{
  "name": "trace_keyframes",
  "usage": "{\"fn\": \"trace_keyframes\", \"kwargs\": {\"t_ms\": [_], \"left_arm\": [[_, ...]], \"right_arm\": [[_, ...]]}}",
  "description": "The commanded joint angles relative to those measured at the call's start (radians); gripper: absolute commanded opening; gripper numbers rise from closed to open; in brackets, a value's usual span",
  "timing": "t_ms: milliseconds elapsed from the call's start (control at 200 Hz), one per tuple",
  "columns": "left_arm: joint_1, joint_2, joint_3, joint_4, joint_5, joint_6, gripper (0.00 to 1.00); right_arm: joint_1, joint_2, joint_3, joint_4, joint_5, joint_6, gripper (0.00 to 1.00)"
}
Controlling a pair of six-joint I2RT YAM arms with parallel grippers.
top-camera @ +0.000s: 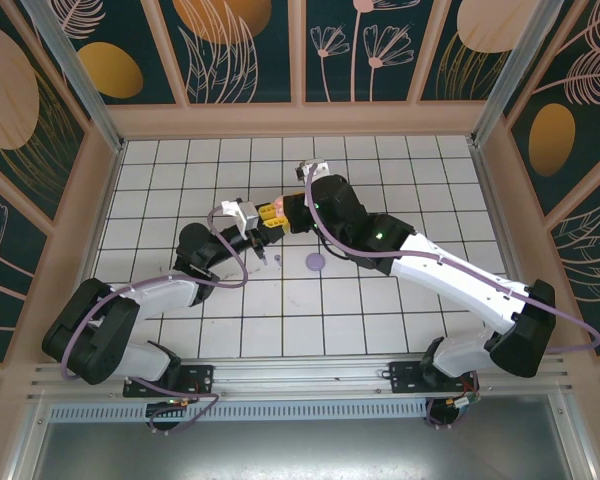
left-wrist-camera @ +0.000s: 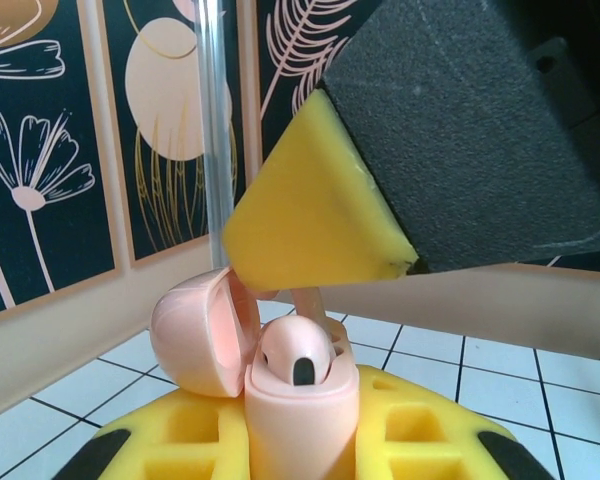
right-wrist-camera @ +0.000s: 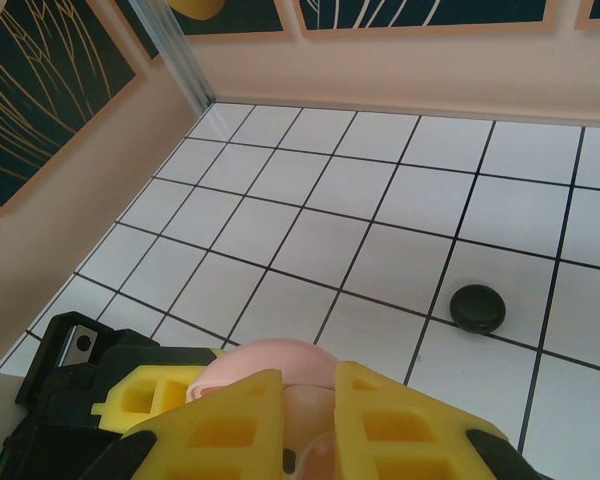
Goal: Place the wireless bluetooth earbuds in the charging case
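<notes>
Now, pink earbud [left-wrist-camera: 298, 357]: seated head-up in the near slot of the pink charging case, its dark oval mesh facing the left wrist camera.
Second pink earbud [left-wrist-camera: 310, 300]: only its stem shows, running from the right pincer's yellow fingertip down behind the seated one, at the case's other slot.
Pink charging case [left-wrist-camera: 300, 420]: upright, its lid [left-wrist-camera: 202, 335] swung open to the left; from the right wrist its rounded pink top shows just beyond the yellow fingers.
Left pincer [left-wrist-camera: 300, 450]: clenched on the case, with yellow foam pads on both sides of its body.
Right pincer [right-wrist-camera: 308, 425]: directly above the case, its fingers drawn close together and grasping the second pink earbud.
Lilac earbuds [top-camera: 277, 258]: tiny pieces on a tile just below the two pincers, too small to describe further.
Lilac case [top-camera: 316, 262]: round disc lying flat, near the lilac pieces on their right.
Black case [right-wrist-camera: 477, 307]: round, flat on a tile, apart from the pincers.
Tabletop [top-camera: 400, 165]: white tiles with dark grout, boxed in by floral panels.
</notes>
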Motion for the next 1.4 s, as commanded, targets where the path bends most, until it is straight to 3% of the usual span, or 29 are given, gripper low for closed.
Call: {"fn": "trace_keyframes", "kwargs": {"t_ms": [0, 310, 530, 731, 936, 1066, 1241, 1391], "left_arm": [[-0.006, -0.038, 0.023, 0.135, -0.019, 0.004, 0.00], [-0.007, -0.038, 0.020, 0.137, -0.031, 0.004, 0.00], [-0.007, -0.031, 0.015, 0.124, -0.032, 0.004, 0.00], [-0.007, -0.018, 0.014, 0.126, -0.031, 0.006, 0.00], [-0.007, -0.007, 0.002, 0.122, 0.003, 0.022, 0.00], [-0.007, -0.010, 0.006, 0.043, 0.037, 0.071, 0.00], [-0.006, -0.012, 0.007, 0.002, 0.052, 0.099, 0.00], [-0.007, -0.012, 0.009, 0.001, 0.059, 0.098, 0.00]], "right_arm": [[0.032, 0.042, -0.026, -0.075, -0.043, 0.019, 0.16], [0.038, 0.061, 0.013, -0.097, -0.020, 0.069, 0.23], [0.022, 0.016, 0.124, -0.123, -0.013, 0.085, 0.54], [-0.001, -0.056, 0.194, -0.133, -0.082, 0.088, 0.65], [-0.123, -0.014, 0.264, -0.203, -0.224, 0.083, 0.62], [-0.199, 0.071, 0.338, -0.271, -0.335, 0.053, 0.53], [-0.234, 0.204, 0.448, -0.377, -0.421, 0.016, 0.31], [-0.234, 0.258, 0.474, -0.403, -0.458, -0.003, 0.24]]}}
